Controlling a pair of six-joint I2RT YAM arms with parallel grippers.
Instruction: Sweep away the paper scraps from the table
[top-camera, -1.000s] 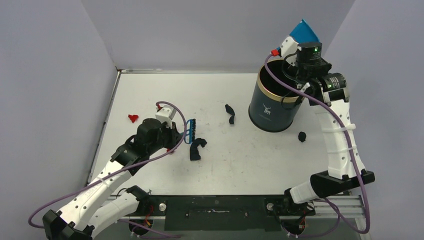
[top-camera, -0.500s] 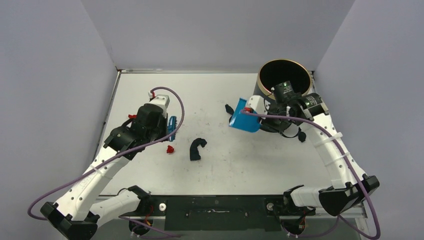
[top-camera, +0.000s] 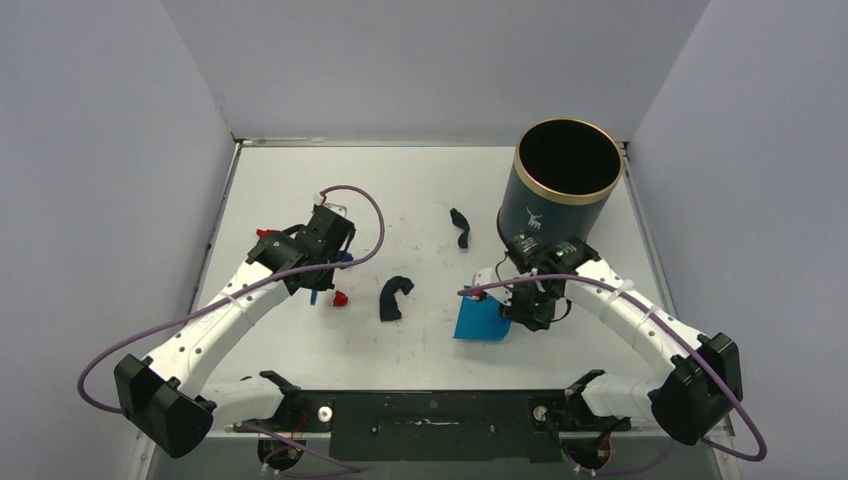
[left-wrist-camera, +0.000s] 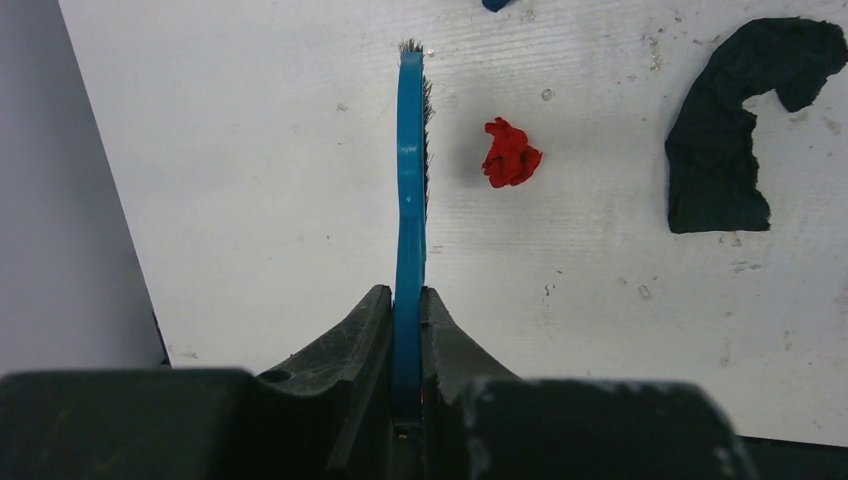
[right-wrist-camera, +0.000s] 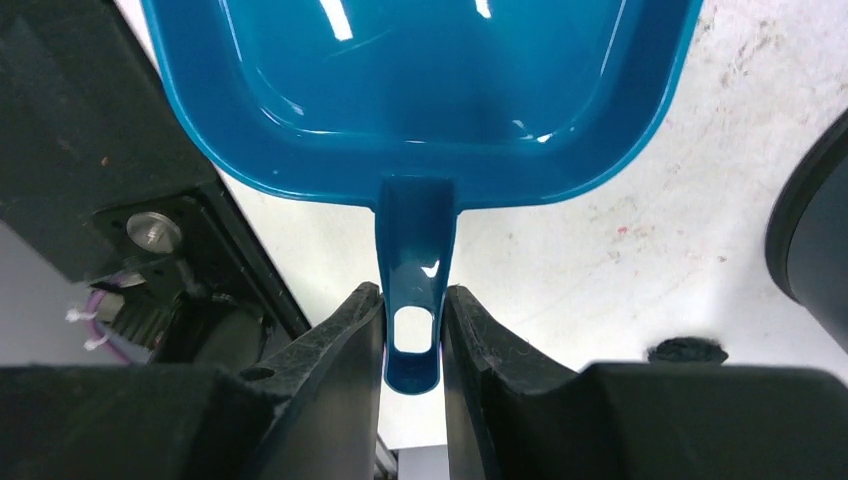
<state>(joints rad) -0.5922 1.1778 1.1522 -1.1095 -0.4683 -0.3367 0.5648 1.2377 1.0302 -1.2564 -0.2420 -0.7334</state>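
Observation:
My left gripper (top-camera: 318, 283) is shut on the blue hand brush (left-wrist-camera: 410, 170), held edge-on just left of a red paper scrap (left-wrist-camera: 511, 153) (top-camera: 340, 298). A black curly scrap (top-camera: 393, 297) (left-wrist-camera: 730, 130) lies right of it. Another red scrap (top-camera: 265, 233) sits behind the left arm, and a dark strip (top-camera: 460, 227) lies left of the bin. My right gripper (top-camera: 520, 305) (right-wrist-camera: 412, 300) is shut on the handle of the blue dustpan (top-camera: 482, 320) (right-wrist-camera: 420, 90), which is held above the white table (top-camera: 420, 190). A black lump (right-wrist-camera: 685, 350) lies by the right wrist.
A tall dark bin (top-camera: 560, 190) with a gold rim stands at the back right, close behind the right wrist; its side shows in the right wrist view (right-wrist-camera: 815, 230). Grey walls close in the table on three sides. The black mounting rail (top-camera: 430, 410) runs along the near edge.
The right arm brought the dustpan from above the bin down over the table near the front centre. The left arm swung the brush back to the left of the red scrap.

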